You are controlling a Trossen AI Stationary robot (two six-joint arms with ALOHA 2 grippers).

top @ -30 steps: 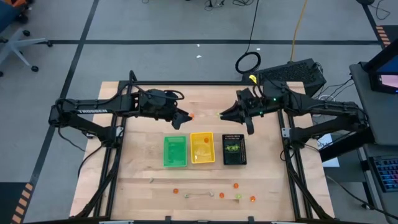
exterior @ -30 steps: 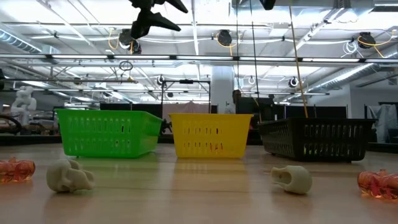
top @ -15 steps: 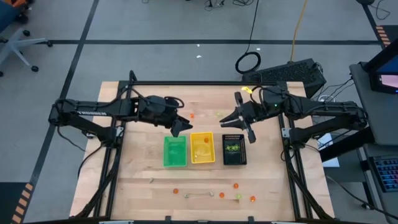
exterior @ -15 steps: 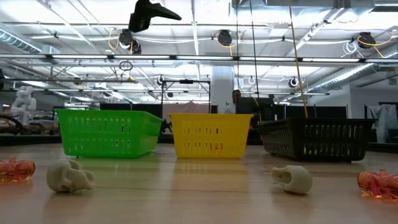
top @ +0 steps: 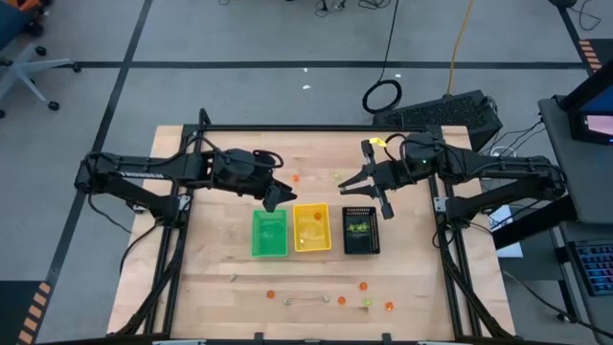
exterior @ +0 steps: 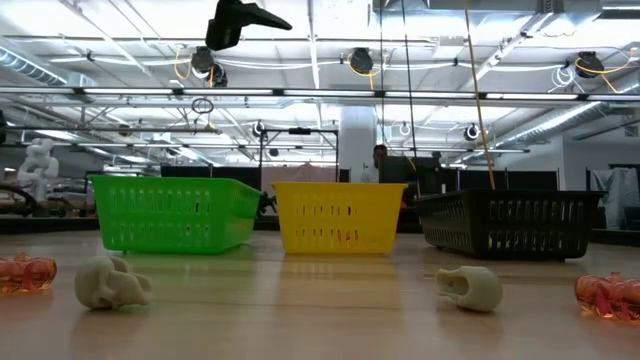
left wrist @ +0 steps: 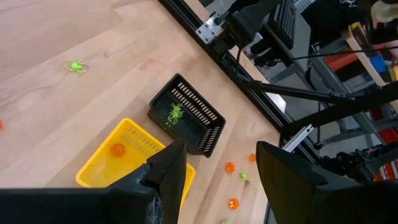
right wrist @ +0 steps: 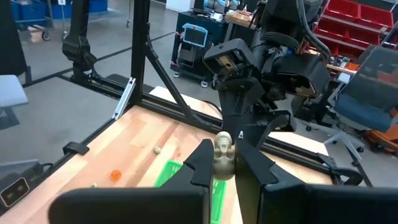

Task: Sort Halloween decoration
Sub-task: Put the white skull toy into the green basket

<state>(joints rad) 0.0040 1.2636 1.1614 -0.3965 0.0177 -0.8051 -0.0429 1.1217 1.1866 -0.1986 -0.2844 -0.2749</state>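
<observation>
A: What's on the bench [top: 402,278]?

B: Three trays in a row: green [top: 269,234], yellow [top: 311,228], black [top: 361,231]. Orange trinkets [top: 365,286] lie scattered near the front edge.

A: And the tools?

B: Right tool [right wrist: 224,163] pinches a pale skull trinket [right wrist: 223,149] above the black tray. Left tool [left wrist: 217,163] hangs open above the green tray, empty.

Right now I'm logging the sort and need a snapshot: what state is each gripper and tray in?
Left gripper: open, empty, above the green tray's far end.
Right gripper: shut on a pale skull trinket, above the black tray's far end.
Green tray: upright, contents not discernible.
Yellow tray: holds an orange trinket.
Black tray: holds a yellow-green spider.
</observation>
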